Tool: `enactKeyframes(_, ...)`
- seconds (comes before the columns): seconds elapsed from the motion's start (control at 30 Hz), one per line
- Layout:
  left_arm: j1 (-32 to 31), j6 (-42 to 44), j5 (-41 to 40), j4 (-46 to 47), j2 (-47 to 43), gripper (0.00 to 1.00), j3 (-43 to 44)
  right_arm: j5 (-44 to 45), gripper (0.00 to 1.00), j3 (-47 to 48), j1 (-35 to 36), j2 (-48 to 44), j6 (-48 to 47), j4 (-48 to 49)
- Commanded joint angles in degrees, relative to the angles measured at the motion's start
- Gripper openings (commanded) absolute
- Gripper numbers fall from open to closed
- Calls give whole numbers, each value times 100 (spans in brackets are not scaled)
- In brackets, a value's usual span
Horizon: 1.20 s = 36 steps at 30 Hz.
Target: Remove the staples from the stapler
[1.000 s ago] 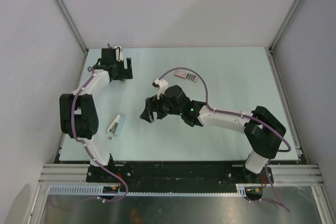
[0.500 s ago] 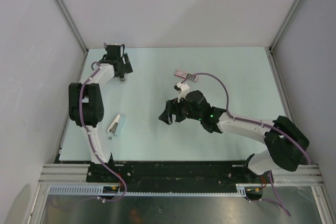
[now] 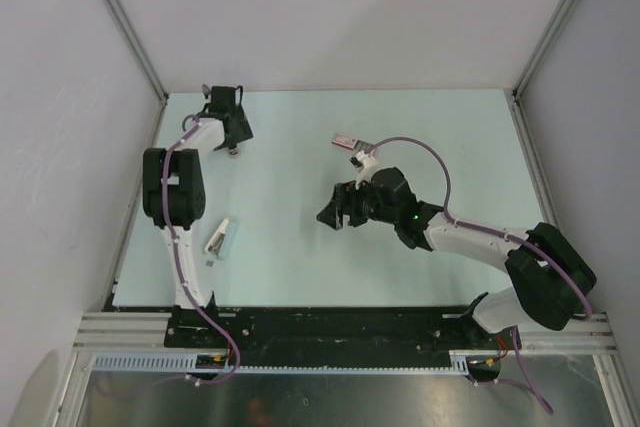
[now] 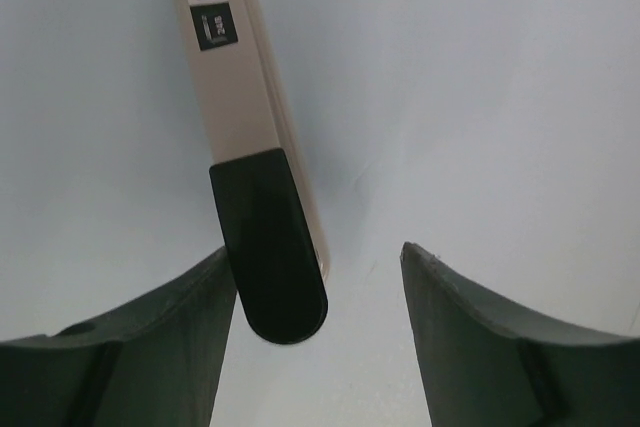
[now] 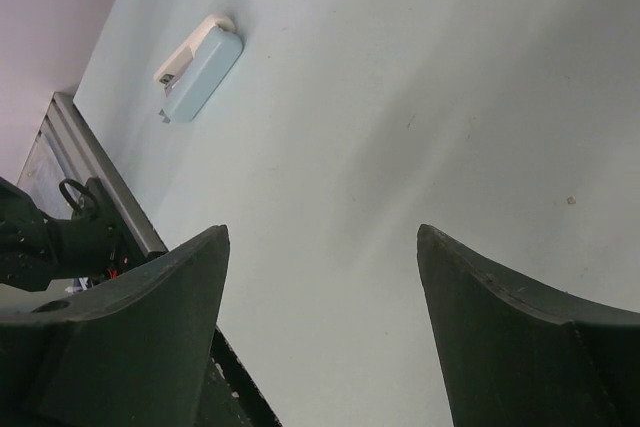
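Left end effector (image 4: 315, 262) first: its jaws stand apart on either side of a beige bar (image 4: 235, 77) with a black end cap and a "50" label. The cap sits right against one finger, with clear bench (image 3: 450, 137) showing before the other, so nothing is gripped. What that bar is, I cannot tell. The right end effector (image 5: 320, 237) hangs over mid-bench, jaws wide and empty, and its camera looks across at a pale blue and white object (image 5: 200, 67) lying well off towards the near left.

And the stapler (image 3: 346, 141)? It is, most likely, that small pale blue and white object, lying on the near left of the bench, near the left arm's base, and nothing touches it.

My read is that we're at the reach-and-grasp stage, with no staples out yet. Next, the left end effector needs a square pinch across the bar, and one arm has to come down on the stapler and pin it before anything opens.
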Motion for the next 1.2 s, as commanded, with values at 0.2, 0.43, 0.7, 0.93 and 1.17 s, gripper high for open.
enactKeyframes(0.2, 52, -150, -130, 7, 102, 41, 397, -346, 79, -85, -206, -131, 41, 310)
enactKeyframes(0.43, 16, 3, 38, 8, -9, 9, 175, -489, 77, -95, -321, -42, 62, 362)
enactKeyframes(0.7, -698, 82, 714, 1, -1235, 4, -1364, -463, 77, -95, -538, -100, -113, 129)
enactKeyframes(0.93, -1711, -149, 1273, -88, -2443, 5, -2977, -426, 77, -90, -742, -12, -350, -47)
enactKeyframes(1.17, -2166, -390, 1833, 39, -2767, 25, -3471, -544, 77, -55, -963, 344, -351, 203)
